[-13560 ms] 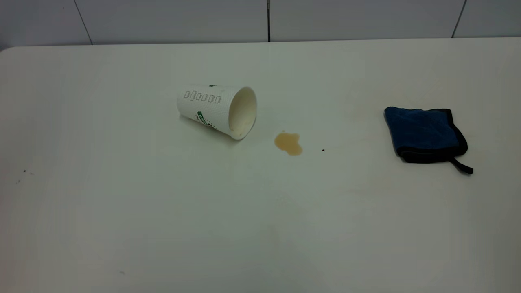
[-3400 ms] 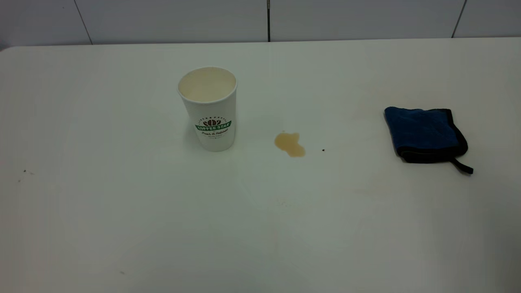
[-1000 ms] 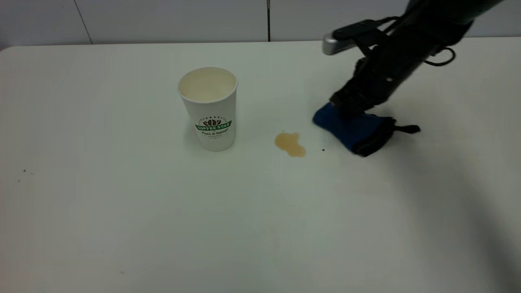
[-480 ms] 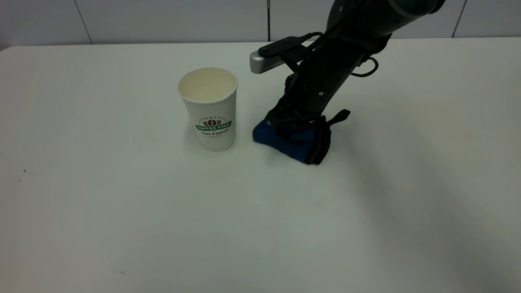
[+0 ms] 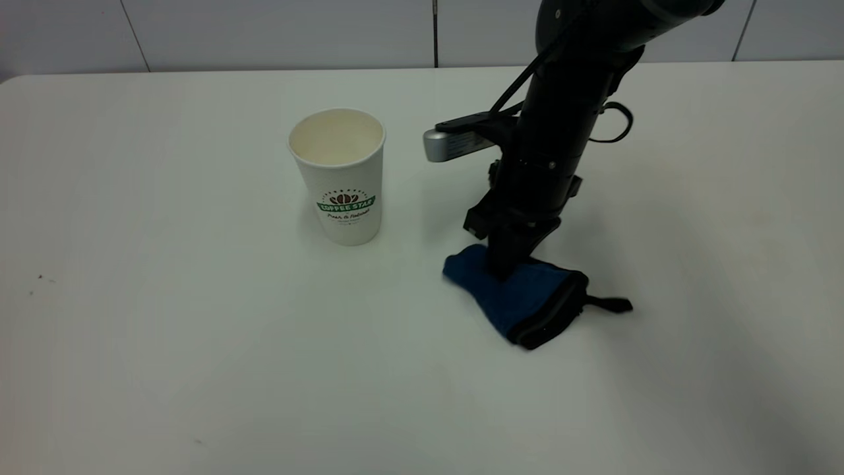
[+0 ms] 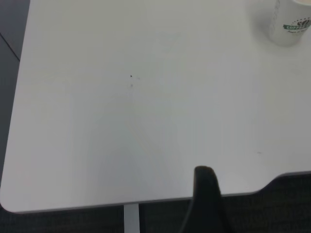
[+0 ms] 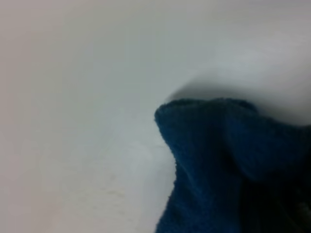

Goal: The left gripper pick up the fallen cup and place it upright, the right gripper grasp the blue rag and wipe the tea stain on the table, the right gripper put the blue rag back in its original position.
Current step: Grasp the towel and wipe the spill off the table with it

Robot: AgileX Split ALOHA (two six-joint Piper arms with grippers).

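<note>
the right gripper (image 5: 504, 267) stood almost upright over the middle of the tabletop (image 5: 165, 343), its narrow fingers pressed down into the blue rag (image 5: 521, 297) and clamped on a fold of it. the rag lay bunched on the surface under the gripper, a rounded blue end pointing toward the cup (image 5: 339, 175) and its black-edged end turned the other way, with the short black strap (image 5: 610, 304) lying flat on the tabletop beyond that edge. a small silver-grey box (image 5: 452, 143) jutted from the side of the arm above the gripper, on the cup's side, and a cable loop (image 5: 613, 122) hung off the arm's other side. the cup stood upright on its base, mouth up, with the green logo facing the exterior camera; it was near the rag but clear of it, with bare tabletop between the two. no brown blotch could be made out on the tabletop near the cup or the rag. in the right wrist view the rag (image 7: 228, 170) filled one side as a dark blue fold resting on the white surface. the left wrist view looked down on a corner of the tabletop (image 6: 97, 145) with part of the cup (image 6: 290, 24) at its edge; the left gripper did not appear in the exterior view, and i could not tell how its fingers stood.
</note>
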